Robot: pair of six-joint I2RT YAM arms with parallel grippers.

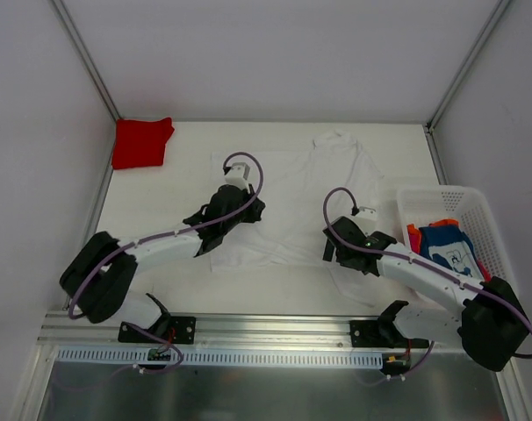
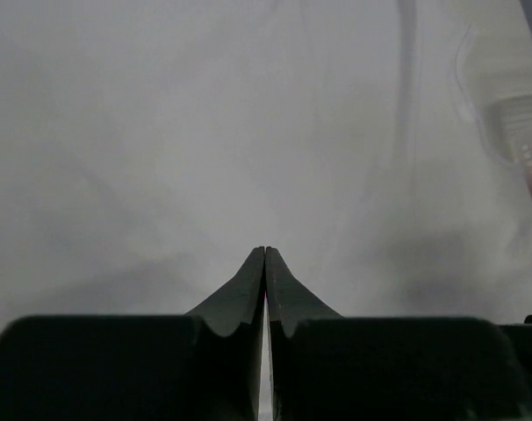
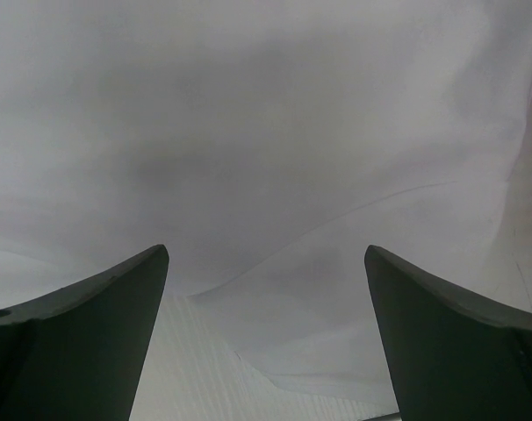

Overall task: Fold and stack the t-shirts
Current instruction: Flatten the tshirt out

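Note:
A white t-shirt (image 1: 292, 197) lies spread flat in the middle of the table. My left gripper (image 1: 240, 215) is raised over its left part; in the left wrist view the jaws (image 2: 265, 250) are closed together above the white cloth (image 2: 248, 132), with a pale sliver between them. Over the shirt's lower right hem hovers my right gripper (image 1: 334, 248), wide open (image 3: 266, 254), with the hem edge (image 3: 275, 289) and bare table between its fingers. A folded red t-shirt (image 1: 141, 142) sits at the far left corner. A blue printed t-shirt (image 1: 449, 247) and an orange-red one (image 1: 413, 232) lie in the basket.
A white mesh basket (image 1: 442, 195) stands at the right edge of the table, also showing at the right of the left wrist view (image 2: 522, 132). Metal frame posts rise at the back corners. The arm bases sit on a rail along the near edge.

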